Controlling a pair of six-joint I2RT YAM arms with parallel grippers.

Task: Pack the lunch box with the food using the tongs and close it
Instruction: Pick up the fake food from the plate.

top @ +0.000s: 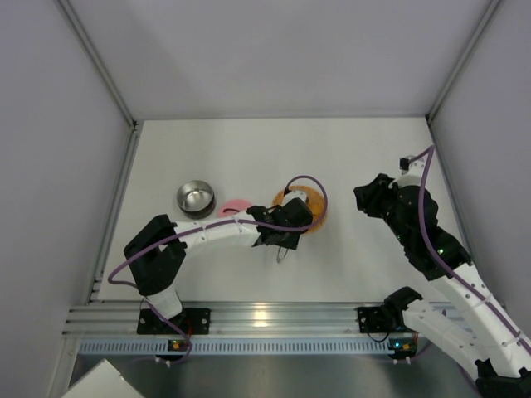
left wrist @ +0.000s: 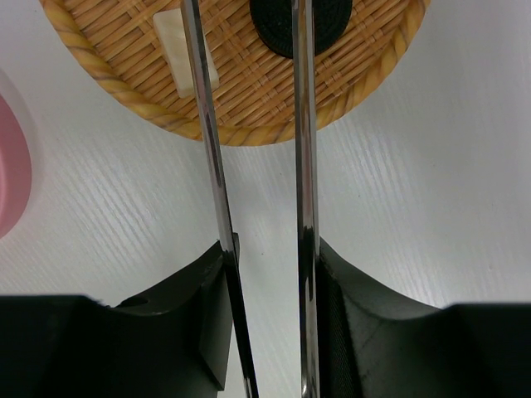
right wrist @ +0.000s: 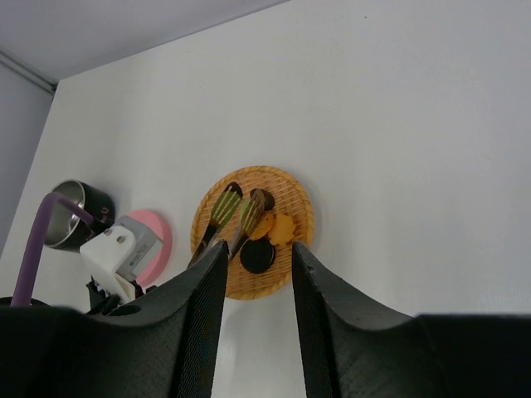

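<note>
My left gripper is shut on the tongs, one slim steel arm against each finger. The tongs reach over the orange woven plate, their green-striped tips lying among the food. On the plate are a pale yellow piece, a black round piece, orange pieces and a dark brown one. The steel lunch box stands uncovered to the left, its pink lid flat beside it. My right gripper hangs open and empty to the right of the plate.
The left arm stretches across the table's near left toward the plate. A purple cable loops above the plate. Grey walls close in the white table on three sides, and an aluminium rail runs along the near edge.
</note>
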